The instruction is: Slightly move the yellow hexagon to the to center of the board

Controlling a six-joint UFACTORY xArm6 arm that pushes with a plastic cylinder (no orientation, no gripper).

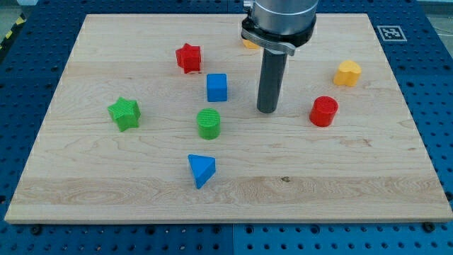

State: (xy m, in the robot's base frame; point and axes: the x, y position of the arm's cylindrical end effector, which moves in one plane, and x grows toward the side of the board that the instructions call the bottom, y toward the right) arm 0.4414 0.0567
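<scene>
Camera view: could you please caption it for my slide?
My tip rests mid-board between blue cube and red cylinder; yellow hexagon mostly hidden behind the arm.

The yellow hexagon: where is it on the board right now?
The yellow hexagon sits near the view's top edge, mostly hidden behind the arm, up and right of the blue cube.

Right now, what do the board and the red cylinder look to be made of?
The board looks like pale unpainted wood: grain lines and small knots show, with a matte finish. The red cylinder looks like plastic, probably 3D-printed, judging by its uniform colour and faint ridges; it stands to the view's right of my tip.
</scene>
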